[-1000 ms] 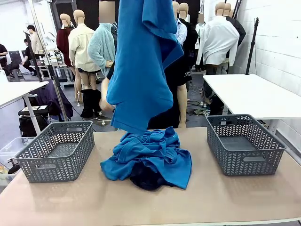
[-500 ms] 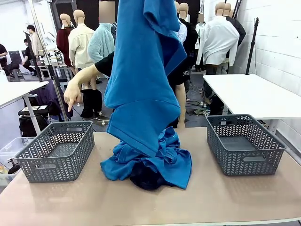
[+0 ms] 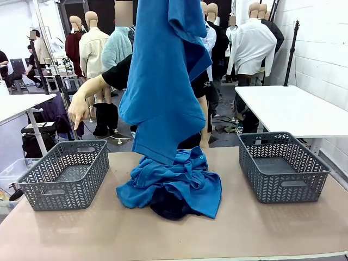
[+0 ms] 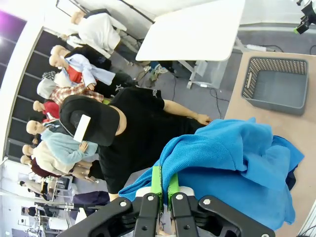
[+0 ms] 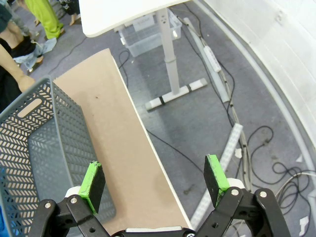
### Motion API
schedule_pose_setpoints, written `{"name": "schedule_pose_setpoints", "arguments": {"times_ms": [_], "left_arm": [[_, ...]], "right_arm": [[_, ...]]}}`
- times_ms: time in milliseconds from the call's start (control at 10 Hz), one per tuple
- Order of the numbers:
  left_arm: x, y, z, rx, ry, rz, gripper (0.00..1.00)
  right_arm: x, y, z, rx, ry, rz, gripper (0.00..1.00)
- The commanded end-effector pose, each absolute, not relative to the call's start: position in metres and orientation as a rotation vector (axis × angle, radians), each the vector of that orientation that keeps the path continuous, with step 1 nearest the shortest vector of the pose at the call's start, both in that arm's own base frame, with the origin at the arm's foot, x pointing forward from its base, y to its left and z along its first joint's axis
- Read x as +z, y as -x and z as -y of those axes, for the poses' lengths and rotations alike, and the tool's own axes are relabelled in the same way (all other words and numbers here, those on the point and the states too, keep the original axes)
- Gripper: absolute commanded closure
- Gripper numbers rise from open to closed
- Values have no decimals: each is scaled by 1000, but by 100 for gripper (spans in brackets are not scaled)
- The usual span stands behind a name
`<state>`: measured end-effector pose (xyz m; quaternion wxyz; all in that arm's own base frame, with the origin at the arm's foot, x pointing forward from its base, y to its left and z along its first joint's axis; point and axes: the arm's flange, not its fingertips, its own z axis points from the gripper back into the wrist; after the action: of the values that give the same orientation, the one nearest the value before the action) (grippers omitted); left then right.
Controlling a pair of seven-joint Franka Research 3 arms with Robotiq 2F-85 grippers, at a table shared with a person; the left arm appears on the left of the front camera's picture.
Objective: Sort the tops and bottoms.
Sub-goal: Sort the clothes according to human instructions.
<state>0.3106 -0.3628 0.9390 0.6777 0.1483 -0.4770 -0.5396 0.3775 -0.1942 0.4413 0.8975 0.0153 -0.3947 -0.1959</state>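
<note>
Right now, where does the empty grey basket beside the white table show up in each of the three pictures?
Front view: grey basket at right, on the tan table, right of the blue clothes pile.
Left wrist view: the basket sits upper right, beyond the blue top.
Right wrist view: the basket is at the left edge, seen from above.
Shared landmark: the white table just past the basket.

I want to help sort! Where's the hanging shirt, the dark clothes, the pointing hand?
Hanging shirt (image 3: 157,92), front view: mid cloth.
Dark clothes (image 3: 166,206), front view: part peeking out.
Pointing hand (image 3: 79,109), front view: its back.
</note>
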Motion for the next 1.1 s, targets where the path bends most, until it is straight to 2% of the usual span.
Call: {"name": "schedule_pose_setpoints", "arguments": {"times_ms": [0, 900, 1000], "left_arm": [[943, -309, 357, -1215, -322, 1092, 100], [939, -311, 363, -1213, -333, 1072, 100], [953, -319, 353, -1162, -346, 1139, 100]], "right_arm": [[442, -379, 191, -427, -37, 814, 0], [442, -379, 191, -427, -37, 814, 0], [442, -379, 191, -427, -37, 814, 0]]}}
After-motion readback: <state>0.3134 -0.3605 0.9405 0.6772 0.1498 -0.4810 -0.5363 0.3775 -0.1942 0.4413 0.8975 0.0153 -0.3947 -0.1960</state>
